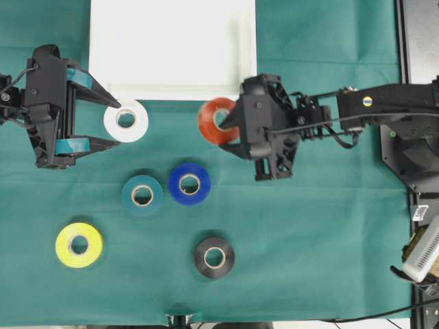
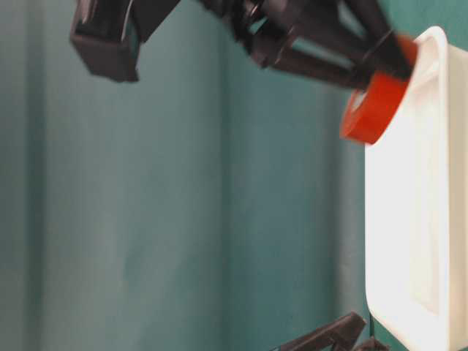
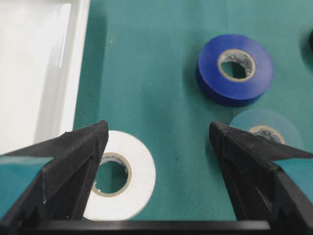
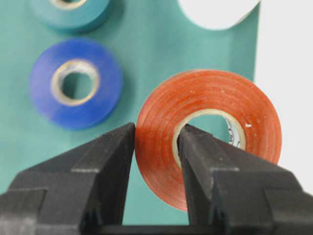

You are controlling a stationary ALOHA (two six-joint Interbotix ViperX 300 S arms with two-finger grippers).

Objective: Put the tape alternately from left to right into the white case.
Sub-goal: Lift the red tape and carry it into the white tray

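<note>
Nearest the right wrist camera, the right end effector (image 4: 155,147) pinches the red-orange roll (image 4: 208,132) through its wall, one finger in the core and one outside, a grip that carries the ring tilted. The roll hangs lifted at the white case (image 1: 171,48) rim, probably bound for it. The white roll (image 1: 126,120) lies flat on the table below and just ahead of the spread fingers of the left end effector (image 1: 110,123), likely next. Blue (image 1: 189,184), teal (image 1: 142,195), yellow (image 1: 79,244) and black (image 1: 214,257) rolls wait on the green-covered worktop (image 1: 309,240).

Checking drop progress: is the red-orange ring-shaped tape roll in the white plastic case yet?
Out. The red-orange ring-shaped tape roll hangs tilted beside the white plastic case's rim, pinched through its wall by the right tool.
</note>
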